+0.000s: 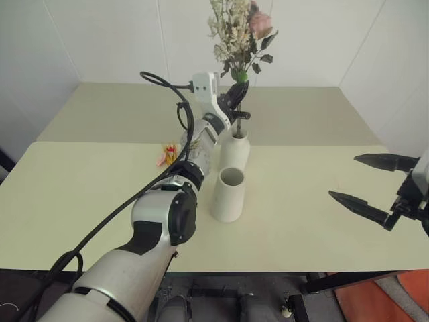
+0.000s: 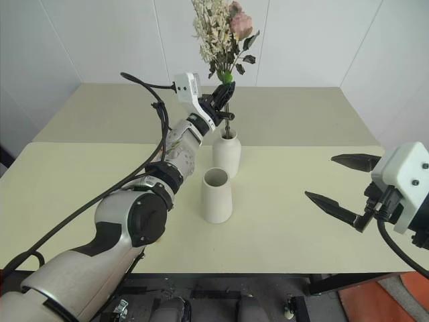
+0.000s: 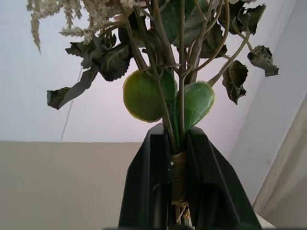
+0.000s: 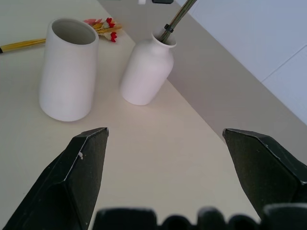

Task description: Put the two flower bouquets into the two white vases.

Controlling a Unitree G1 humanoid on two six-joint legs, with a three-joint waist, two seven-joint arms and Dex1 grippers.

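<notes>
You have the bushy bouquet (image 1: pixel 236 33) (cream sprays, pink rose, dark leaves) upright, its stems entering the narrow-necked white vase (image 1: pixel 235 147). At about 6 o'clock from that vase, just beside it, stands the wide-mouthed tapered vase (image 1: pixel 228 194), upright and empty. The slim yellow-stalked bouquet (image 1: pixel 169 153) lies flat at the bottle's 9 o'clock, red-pink blooms showing.

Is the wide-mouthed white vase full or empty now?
Empty: the wide-mouthed vase shows only a bare inner wall; the slim yellow bunch lies on the table to its left.
</notes>
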